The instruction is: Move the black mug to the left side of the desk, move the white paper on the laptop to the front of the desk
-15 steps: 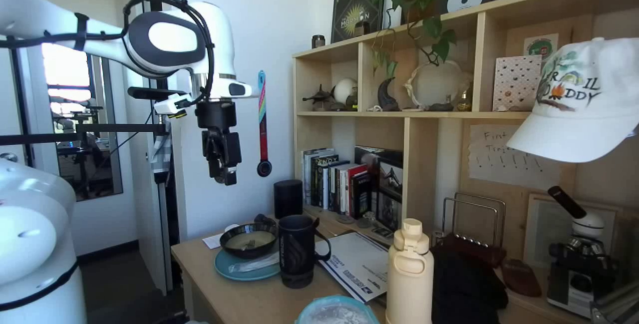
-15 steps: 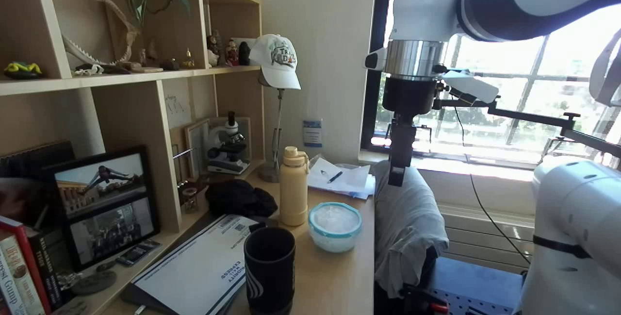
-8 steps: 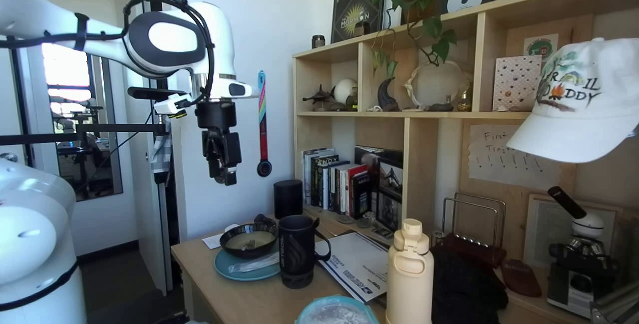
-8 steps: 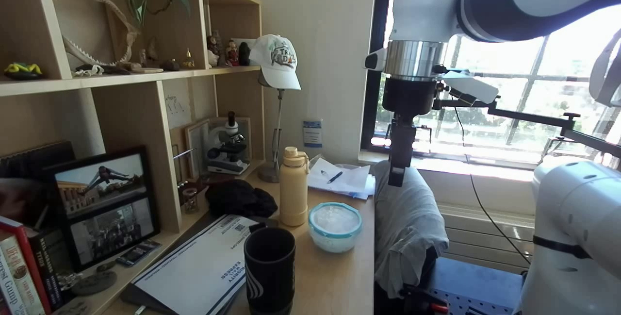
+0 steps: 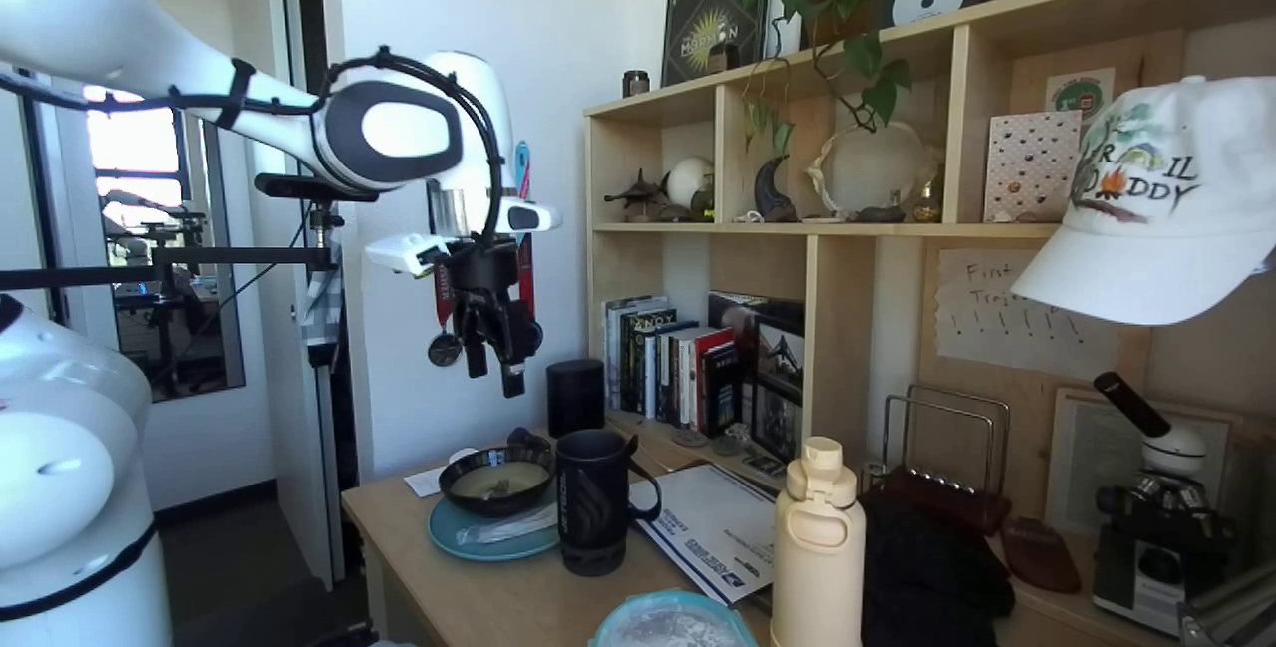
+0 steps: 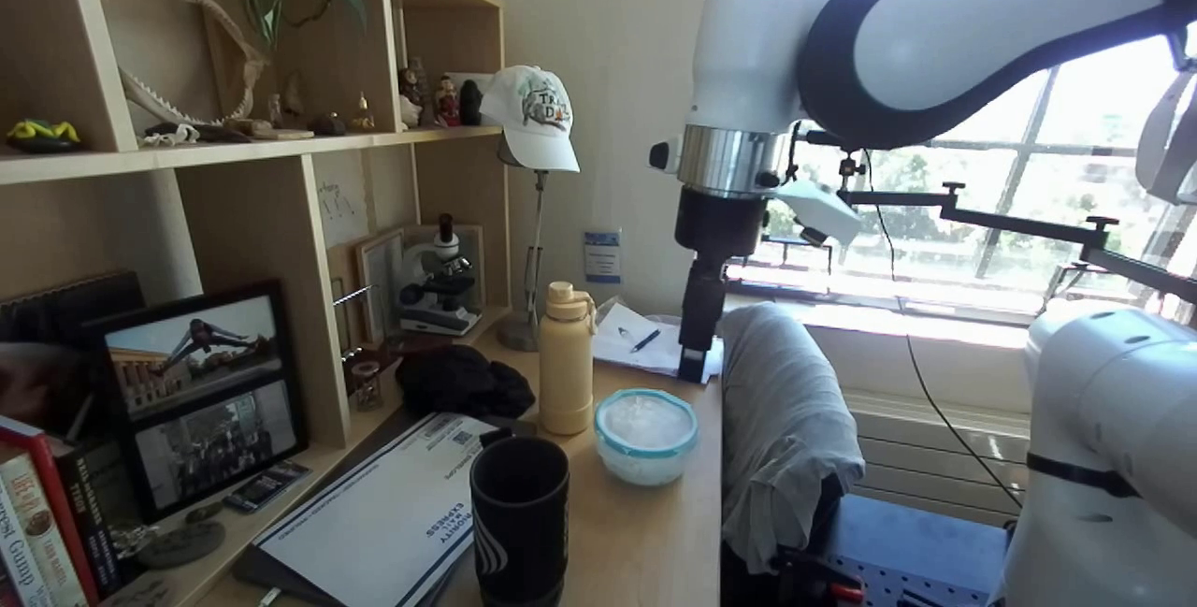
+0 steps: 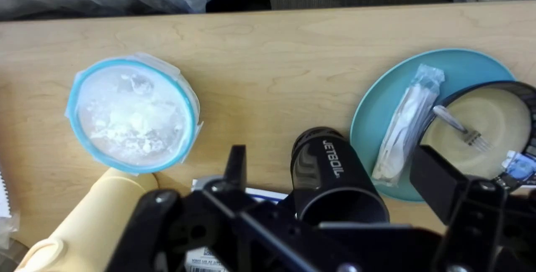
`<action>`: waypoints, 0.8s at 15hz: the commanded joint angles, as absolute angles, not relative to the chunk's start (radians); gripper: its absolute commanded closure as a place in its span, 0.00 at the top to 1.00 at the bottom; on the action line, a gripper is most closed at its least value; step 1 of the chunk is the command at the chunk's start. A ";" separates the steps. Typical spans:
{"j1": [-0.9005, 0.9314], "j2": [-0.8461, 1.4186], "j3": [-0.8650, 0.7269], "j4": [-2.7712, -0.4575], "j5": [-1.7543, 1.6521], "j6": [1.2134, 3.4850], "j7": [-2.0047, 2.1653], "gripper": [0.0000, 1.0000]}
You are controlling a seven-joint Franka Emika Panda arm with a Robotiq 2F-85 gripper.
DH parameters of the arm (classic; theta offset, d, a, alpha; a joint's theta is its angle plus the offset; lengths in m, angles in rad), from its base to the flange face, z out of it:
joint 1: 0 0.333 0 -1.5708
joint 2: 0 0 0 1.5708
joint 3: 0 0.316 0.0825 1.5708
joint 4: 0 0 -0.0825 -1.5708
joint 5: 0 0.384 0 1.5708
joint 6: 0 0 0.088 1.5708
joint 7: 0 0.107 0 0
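The black mug stands upright on the desk, close beside the blue plate. It also shows in an exterior view and in the wrist view, its handle mostly hidden there. The white paper lies flat behind the mug; it also shows in an exterior view. The laptop shows only as a dark edge under the paper. My gripper is open and empty, above desk height and apart from the mug. In the wrist view the mug appears between its spread fingers.
The blue plate carries a dark bowl and wrapped cutlery. A cream bottle and a lidded container stand near the mug. A black cloth lies behind the bottle. A wooden shelf unit borders the back.
The arm was still between the earlier frames. Now the gripper has moved lower and in over the desk, rightward in an exterior view. The mug and paper have not moved.
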State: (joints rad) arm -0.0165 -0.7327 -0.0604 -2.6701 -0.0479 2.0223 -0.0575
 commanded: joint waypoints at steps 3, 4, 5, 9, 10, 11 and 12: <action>-0.005 -0.373 -0.072 -2.578 -0.013 2.337 -0.067 1.00; -0.005 -0.321 -0.064 -2.561 -0.009 2.383 -0.059 1.00; -0.007 -0.276 -0.056 -2.539 -0.010 2.416 -0.048 1.00; -0.010 -0.111 -0.041 -2.441 -0.022 2.491 -0.035 1.00; -0.010 -0.073 -0.041 -2.419 -0.017 2.492 -0.036 1.00; -0.014 -0.035 -0.039 -2.401 -0.027 2.493 -0.026 1.00; -0.014 -0.005 -0.038 -2.386 -0.030 2.493 -0.018 1.00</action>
State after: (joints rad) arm -0.0076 -0.1073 -0.0511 -2.4521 -0.0255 2.4804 -0.0514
